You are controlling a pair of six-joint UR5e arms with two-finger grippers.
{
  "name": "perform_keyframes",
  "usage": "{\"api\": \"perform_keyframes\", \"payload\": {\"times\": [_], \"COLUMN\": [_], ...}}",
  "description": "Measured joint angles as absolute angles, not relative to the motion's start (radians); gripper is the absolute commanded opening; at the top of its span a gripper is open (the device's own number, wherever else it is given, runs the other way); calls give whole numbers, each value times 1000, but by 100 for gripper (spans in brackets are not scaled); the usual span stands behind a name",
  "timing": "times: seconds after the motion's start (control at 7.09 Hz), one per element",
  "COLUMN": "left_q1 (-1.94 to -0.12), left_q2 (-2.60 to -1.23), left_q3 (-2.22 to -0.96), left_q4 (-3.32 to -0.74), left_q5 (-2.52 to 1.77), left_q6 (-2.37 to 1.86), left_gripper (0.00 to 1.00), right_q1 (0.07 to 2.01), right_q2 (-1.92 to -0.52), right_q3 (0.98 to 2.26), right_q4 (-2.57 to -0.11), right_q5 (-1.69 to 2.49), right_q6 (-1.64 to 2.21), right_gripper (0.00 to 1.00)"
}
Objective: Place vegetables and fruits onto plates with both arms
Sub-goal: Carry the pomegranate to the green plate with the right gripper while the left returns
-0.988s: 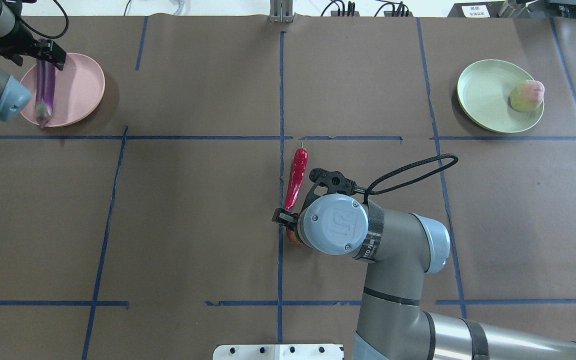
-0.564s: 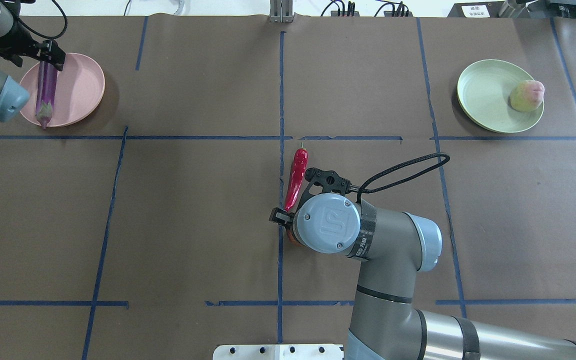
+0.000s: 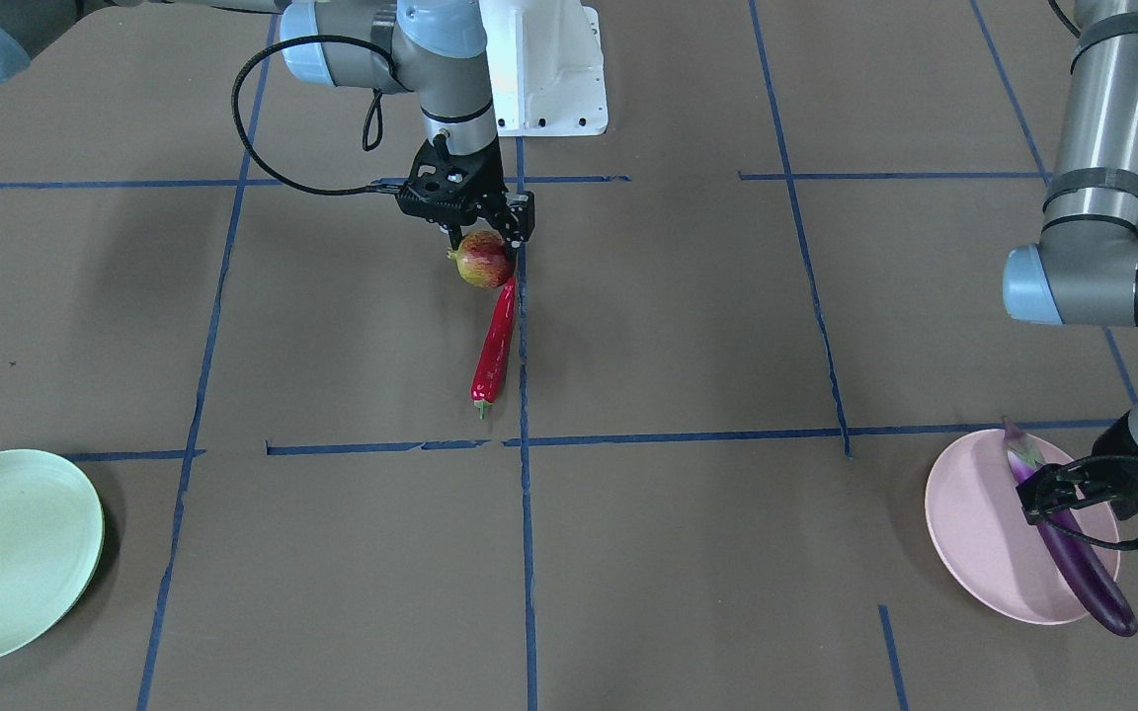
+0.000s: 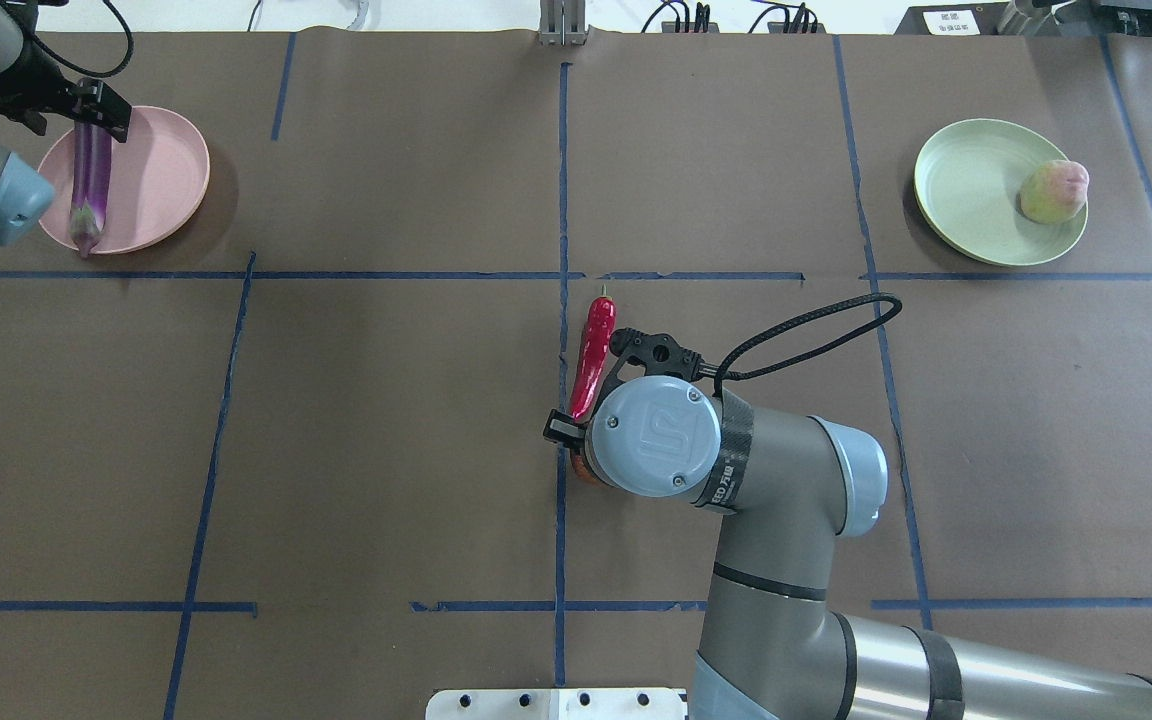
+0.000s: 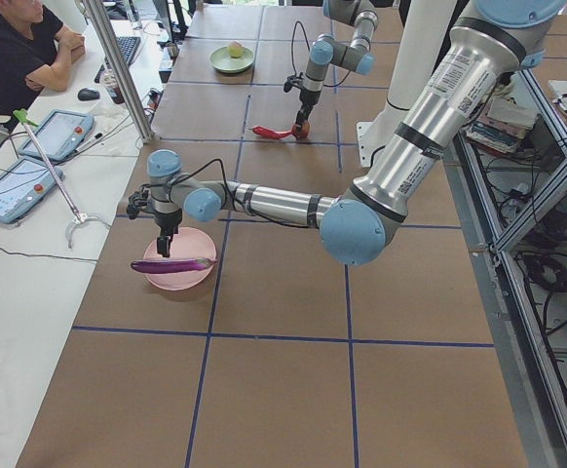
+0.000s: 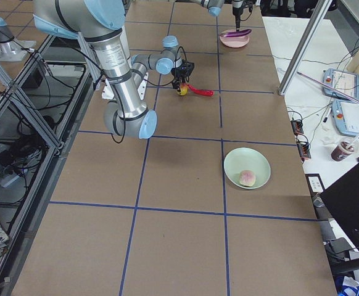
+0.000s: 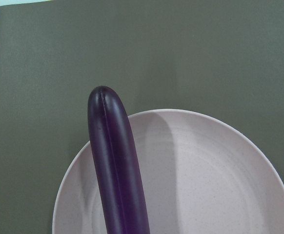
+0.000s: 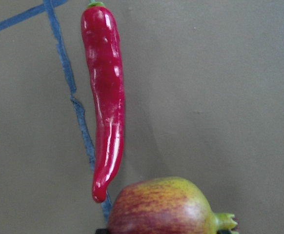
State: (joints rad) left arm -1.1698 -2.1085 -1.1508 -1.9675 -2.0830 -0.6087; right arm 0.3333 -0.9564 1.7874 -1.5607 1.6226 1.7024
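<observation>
My left gripper (image 4: pixel 88 108) is open above the purple eggplant (image 4: pixel 91 185), which lies along the near-left side of the pink plate (image 4: pixel 161 170), its tip past the rim (image 3: pixel 1112 617). My right gripper (image 3: pixel 483 240) is shut on the red-yellow pomegranate (image 3: pixel 483 261) at the table's middle; from overhead my wrist hides most of it. The red chili pepper (image 4: pixel 591 360) lies on the table just beyond the pomegranate, its tip close to it (image 8: pixel 105 107). The yellow-green fruit (image 4: pixel 1054 192) sits at the right rim of the mint green plate (image 4: pixel 976 190).
The white base block (image 3: pixel 544 69) stands at the robot's edge of the table. Blue tape lines cross the brown table cover. An operator (image 5: pixel 20 49) sits at a side table with tablets, off the table's far side.
My right wrist has shifted slightly left and away from the robot's base, still over the pomegranate. My left arm has moved a little; the eggplant stays over the pink plate.
</observation>
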Motion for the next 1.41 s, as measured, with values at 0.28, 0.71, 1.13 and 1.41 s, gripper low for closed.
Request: {"api": "perform_keyframes", "payload": {"times": [0.28,0.71,1.13,1.41], "left_q1": [-1155,-1013,-885,-804], "left_q2": [-2112,-2137,-2233,-2304], "left_q3": [-1209,-1350,-1376,-1377], "left_q4": [-1965,-1969,-1971,-1970], "left_q5": [-2142,-2177,-2175,-2124], "left_q6": [-763,-1064,-1162,-1169], "left_gripper": [100,100,100,100], "right_q1": [375,515,796,942], "right_q2": [-1000,-1120,-1165,-1157], "right_q3": [1927,2029,1906,1746], "right_q4": [-1679,-1722,-1716,-1664], "right_q5": [1662,1723,1829,1881], "right_q6": [1651,1451,1107,949], "right_gripper": [0,0,0,0]}}
